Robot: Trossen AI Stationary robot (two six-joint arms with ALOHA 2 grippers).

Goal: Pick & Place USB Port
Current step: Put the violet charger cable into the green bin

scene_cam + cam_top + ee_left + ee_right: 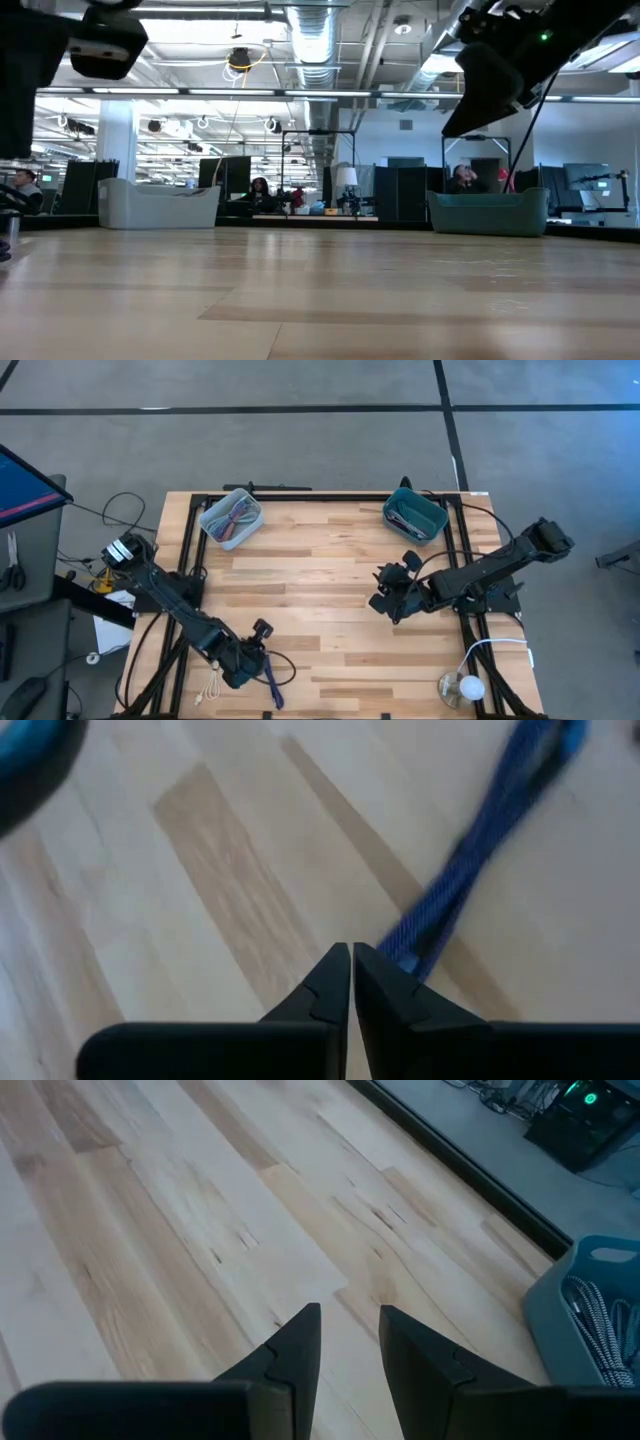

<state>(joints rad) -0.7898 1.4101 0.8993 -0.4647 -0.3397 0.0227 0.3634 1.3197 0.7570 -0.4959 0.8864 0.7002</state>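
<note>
A blue braided cable (pixel 272 682) lies on the wood table near its near edge, left of centre. In the left wrist view the blue cable (pixel 470 860) runs away from beside my left gripper (pixel 352 958), which is shut and low over the table. My left gripper (pixel 258 660) is at the cable's far end. My right gripper (pixel 348 1320) is open, with nothing between its fingers, and hovers over bare wood. In the high view my right gripper (pixel 385 592) is right of centre, near the teal bin (pixel 413 515). My left gripper is shut with nothing showing between its fingertips. The blue cable's near end (pixel 403 945) passes behind one finger (pixel 395 990). I cannot tell whether that finger touches the cable.
A pale grey bin (pixel 230 518) with cables stands at the far left of the table. The teal bin (pixel 590 1305) at the far right also holds cables. A white bulb-like object (pixel 460 686) lies at the near right corner. The table's middle (pixel 320 590) is bare wood.
</note>
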